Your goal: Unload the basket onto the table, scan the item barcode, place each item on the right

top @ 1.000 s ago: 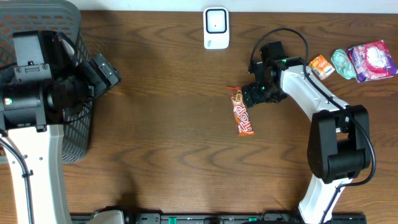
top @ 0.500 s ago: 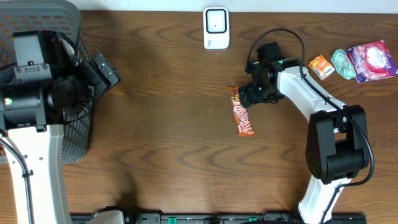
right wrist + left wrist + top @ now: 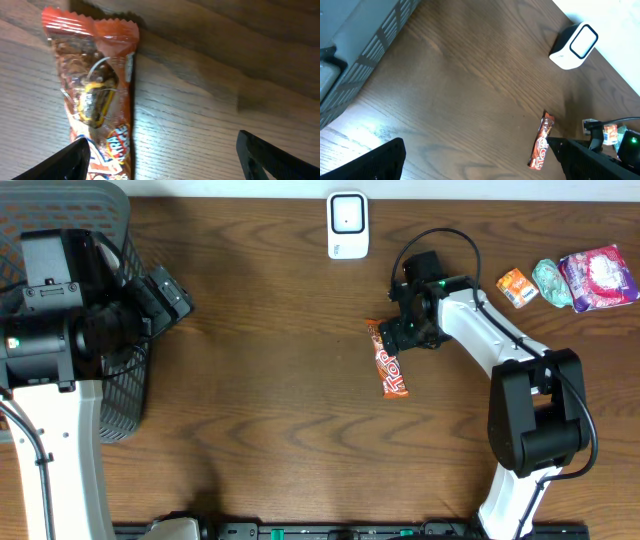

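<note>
An orange-red candy bar (image 3: 388,360) lies flat on the wooden table, also showing in the left wrist view (image 3: 541,142). In the right wrist view the bar (image 3: 97,100) runs down the left side, its lower part beside my left finger (image 3: 65,162). My right gripper (image 3: 402,336) hovers open just right of the bar's upper end, jaws wide (image 3: 165,160), mostly bare wood between them. A white scanner (image 3: 347,225) stands at the table's far edge, seen too in the left wrist view (image 3: 573,46). My left gripper (image 3: 168,294) is open (image 3: 480,167) and empty, far left by the basket.
A grey mesh basket (image 3: 118,395) sits at the left edge under my left arm. An orange packet (image 3: 516,287), a green packet (image 3: 552,282) and a pink packet (image 3: 598,277) lie at the far right.
My right gripper has edged left, closer to the upper end of the candy bar. The bar and my left arm have not moved.
</note>
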Available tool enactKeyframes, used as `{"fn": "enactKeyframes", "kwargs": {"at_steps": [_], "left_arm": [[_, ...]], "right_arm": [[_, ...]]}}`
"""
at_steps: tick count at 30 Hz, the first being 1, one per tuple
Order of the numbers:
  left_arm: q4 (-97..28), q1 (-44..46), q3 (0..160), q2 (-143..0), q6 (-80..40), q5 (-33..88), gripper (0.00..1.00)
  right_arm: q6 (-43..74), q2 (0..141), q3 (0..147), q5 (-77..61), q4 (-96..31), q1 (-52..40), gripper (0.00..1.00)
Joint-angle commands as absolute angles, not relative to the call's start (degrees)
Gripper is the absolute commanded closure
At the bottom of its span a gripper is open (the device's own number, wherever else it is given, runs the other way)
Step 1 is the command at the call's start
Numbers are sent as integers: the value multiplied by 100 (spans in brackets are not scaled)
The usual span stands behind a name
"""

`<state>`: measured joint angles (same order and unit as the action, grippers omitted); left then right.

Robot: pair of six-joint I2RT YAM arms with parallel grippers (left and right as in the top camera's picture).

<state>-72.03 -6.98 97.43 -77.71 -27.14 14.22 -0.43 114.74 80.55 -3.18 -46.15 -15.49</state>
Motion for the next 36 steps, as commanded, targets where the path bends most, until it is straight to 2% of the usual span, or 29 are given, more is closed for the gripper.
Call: {"fn": "enactKeyframes", "kwargs": {"at_steps": [1, 3, 6, 10, 12, 15, 18, 25, 31, 36], "left_arm": [[-7225, -722, 9762, -7760, -2661, 1363, 2], [-7223, -722, 9762, -7760, -2661, 1363, 2], [-7225, -720, 9762, -7760, -2661, 1363, 2], [-7223, -720, 9762, -7760, -2661, 1363, 2], [-7223, -722, 9762, -7760, -2661, 1363, 2], [-7225, -722, 9762, -7760, -2661, 1363, 2], [-7225, -720, 9762, -7760, -2661, 1363, 2], [-7225, -722, 9762, -7760, -2661, 1363, 2], [-7225, -722, 9762, -7760, -2661, 1363, 2], [-7225, -720, 9762, -7760, -2661, 1363, 3]], "right_arm": [[123, 11478, 8007, -414, -4628, -1675, 12], [123, 11478, 8001, -642, -4630, -1831, 13], [126, 11478, 7961, -587, -4692, -2032, 23], [342, 11478, 7485, -158, -4388, -2189, 23], [425, 11478, 7349, -161, -4283, -2206, 27], [611, 11478, 7286, -158, -4147, -2209, 69], [869, 11476, 7448, -161, -4088, -2217, 97], [965, 11476, 8978, -158, -3719, -2180, 99], [1367, 11483, 9583, -64, -1415, -2180, 99], [1953, 11839, 9583, 392, -165, -2185, 99]]}}
